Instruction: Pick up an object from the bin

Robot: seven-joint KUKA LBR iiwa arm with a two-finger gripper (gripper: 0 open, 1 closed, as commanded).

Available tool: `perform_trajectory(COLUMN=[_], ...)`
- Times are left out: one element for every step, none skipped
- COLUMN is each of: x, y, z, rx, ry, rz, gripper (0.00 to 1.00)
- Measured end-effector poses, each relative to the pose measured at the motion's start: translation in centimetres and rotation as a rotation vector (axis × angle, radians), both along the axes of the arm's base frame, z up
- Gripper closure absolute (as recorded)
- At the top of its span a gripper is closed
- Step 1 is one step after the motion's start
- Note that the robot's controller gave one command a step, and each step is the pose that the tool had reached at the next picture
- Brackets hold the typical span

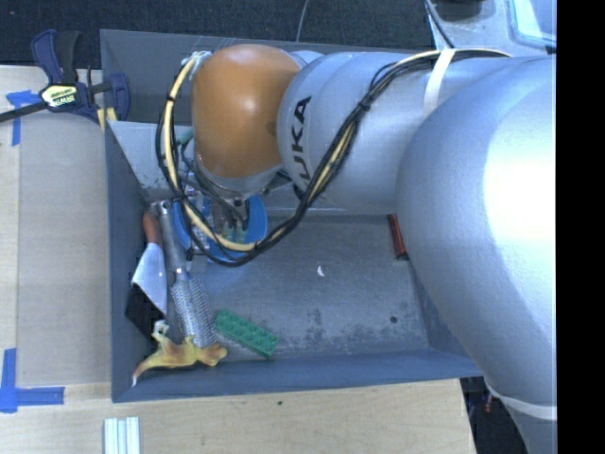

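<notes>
My gripper (225,212) hangs under the orange wrist cover at the bin's back left, low over a blue round thing (251,231) that lies partly hidden beneath it. Just left of it a silver-handled tool with a wire-mesh head (186,291) runs toward the front. A small orange-red thing (149,223) lies by the left wall.
A green studded brick plate (247,333) and a yellow banana-shaped toy (180,355) lie at the front left. A white and black flat piece (147,282) leans on the left wall. A red thing (398,236) lies against the arm on the right. The arm covers the bin's back and right.
</notes>
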State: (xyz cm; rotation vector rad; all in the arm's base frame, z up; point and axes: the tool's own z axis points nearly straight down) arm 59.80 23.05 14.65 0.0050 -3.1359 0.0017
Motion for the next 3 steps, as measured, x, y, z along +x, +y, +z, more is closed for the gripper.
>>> perform_trajectory(x=[0.2, 0.1, -1.0], y=[-0.1, -0.1, -0.6], z=[0.4, 0.5, 3.3], rx=[0.002, 0.002, -0.002], ry=[-0.005, -0.005, 0.005], rz=[-0.005, -0.005, 0.003], gripper=[1.00, 1.00, 1.00])
